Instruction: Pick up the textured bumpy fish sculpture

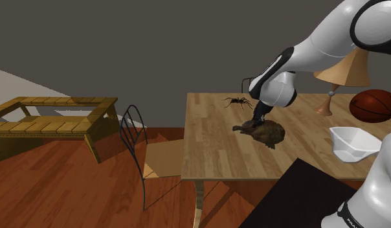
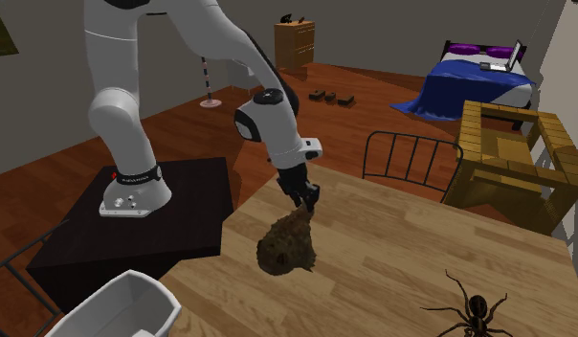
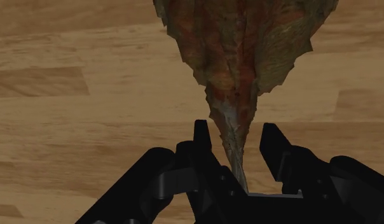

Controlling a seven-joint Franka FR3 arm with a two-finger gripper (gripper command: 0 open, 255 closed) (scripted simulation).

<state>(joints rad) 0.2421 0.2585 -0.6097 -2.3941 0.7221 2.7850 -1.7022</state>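
On the table (image 1: 213, 159), the hand (image 1: 257, 121) is down over the fish's (image 1: 265, 133) thin tail, at that fish's end toward the shoulder view's left. Its fingers stand apart on either side of the tail, a gap on each side, gripping nothing. I judge the reach done, with closing and lifting left. The fish lies on the wood: brown, mottled rust and olive, rough, jagged-edged, and broad-bodied.

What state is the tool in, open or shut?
Open: the tool straddles the tail of the fish sculpture, fingers apart, gaps both sides.
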